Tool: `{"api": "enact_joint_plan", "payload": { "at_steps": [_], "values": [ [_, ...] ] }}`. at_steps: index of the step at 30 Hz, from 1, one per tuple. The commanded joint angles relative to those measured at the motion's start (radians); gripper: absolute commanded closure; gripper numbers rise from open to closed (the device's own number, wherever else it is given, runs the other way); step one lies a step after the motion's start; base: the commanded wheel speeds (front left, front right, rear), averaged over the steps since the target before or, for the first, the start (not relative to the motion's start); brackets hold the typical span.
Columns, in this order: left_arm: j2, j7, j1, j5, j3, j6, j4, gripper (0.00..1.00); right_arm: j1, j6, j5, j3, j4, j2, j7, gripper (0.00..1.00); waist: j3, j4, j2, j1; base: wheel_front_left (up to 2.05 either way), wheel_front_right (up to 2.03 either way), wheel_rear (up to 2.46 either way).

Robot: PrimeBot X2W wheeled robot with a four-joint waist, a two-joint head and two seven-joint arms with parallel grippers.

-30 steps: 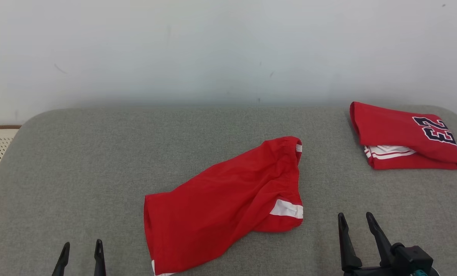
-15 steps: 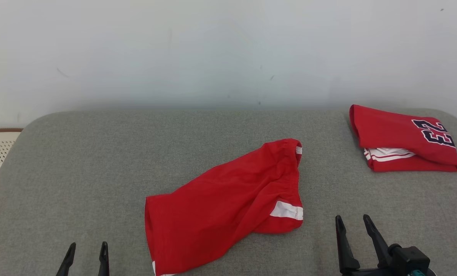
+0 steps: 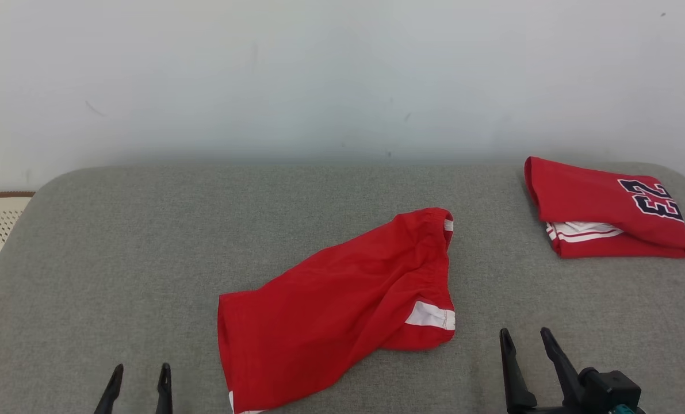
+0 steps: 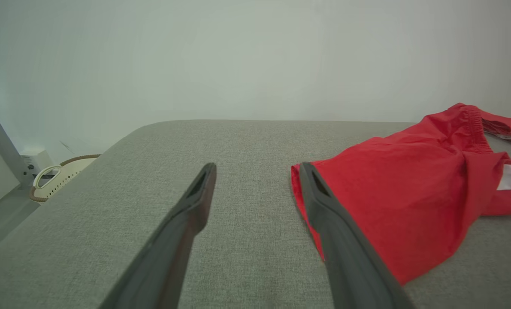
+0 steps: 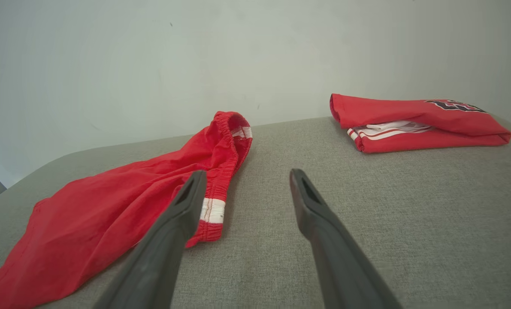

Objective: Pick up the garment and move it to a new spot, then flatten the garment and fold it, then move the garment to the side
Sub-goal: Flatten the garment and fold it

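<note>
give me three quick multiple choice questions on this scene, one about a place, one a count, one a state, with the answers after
1. In the head view, where does the folded jersey lie relative to the loose shorts?
A. farther back and to the right
B. nearer and to the left
C. on top of them

2. How many red garments lie on the grey cushion?
A. one
B. two
C. four

3. What state is the right tool in?
A. shut on the jersey
B. shut on the shorts
C. open, holding nothing

Answers:
1 A, the jersey sits near the cushion's back right corner, apart from the shorts in the middle.
2 B, the shorts and the jersey make two.
3 C, its two fingers stand apart over bare cushion beside the shorts, with nothing between them.
</note>
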Motion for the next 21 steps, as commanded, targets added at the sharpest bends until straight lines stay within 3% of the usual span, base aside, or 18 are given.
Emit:
{"api": "enact_joint_plan", "payload": {
  "at_steps": [1,9,21],
  "values": [
    [-0.005,-0.004,0.004,-0.009,-0.014,-0.014,0.011,0.00,0.004,0.001,0.022,0.012,0.010,-0.005,0.010,0.00,0.003,0.004,-0.0001,0.0000,0.00,0.00,0.00],
    [-0.023,-0.003,0.018,-0.036,-0.098,-0.069,0.099,0.00,-0.064,0.001,0.078,0.076,0.105,-0.052,0.044,0.00,0.019,0.013,-0.0001,0.0000,0.00,0.00,0.00],
    [-0.041,-0.004,-0.085,-0.055,-0.218,-0.116,0.320,0.00,-0.289,0.001,0.172,0.228,0.415,-0.069,0.031,0.00,0.061,0.030,-0.0001,0.0000,0.00,0.00,0.00]
  ]
}}
